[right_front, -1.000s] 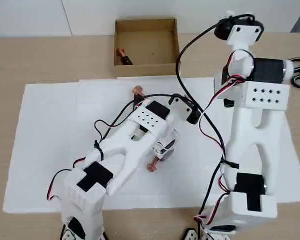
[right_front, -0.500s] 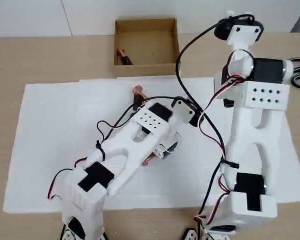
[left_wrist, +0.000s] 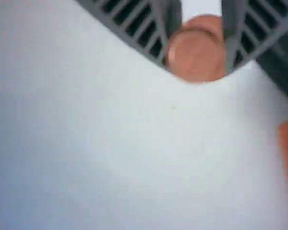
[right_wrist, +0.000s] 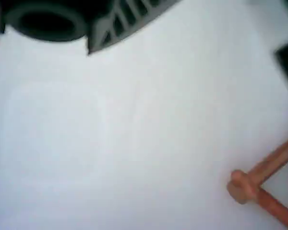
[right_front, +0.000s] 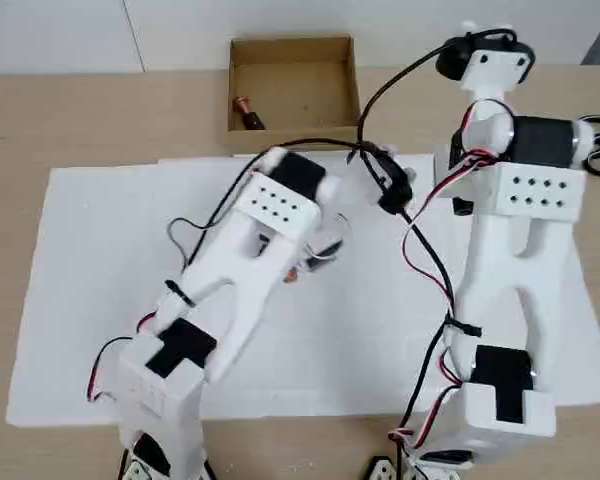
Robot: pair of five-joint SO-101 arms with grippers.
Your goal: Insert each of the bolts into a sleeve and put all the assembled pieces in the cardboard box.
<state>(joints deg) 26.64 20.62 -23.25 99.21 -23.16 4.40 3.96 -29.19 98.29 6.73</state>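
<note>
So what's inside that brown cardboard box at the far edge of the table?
One copper-coloured bolt in a dark sleeve lies by the left wall of the brown cardboard box. Its near wall hides the floor strip right behind it.

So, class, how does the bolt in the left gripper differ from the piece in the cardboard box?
The bolt is clamped in the left gripper over the white sheet; the piece lies in the cardboard box. The piece wears a dark sleeve; the bolt shows bare copper. Both show copper.
</note>
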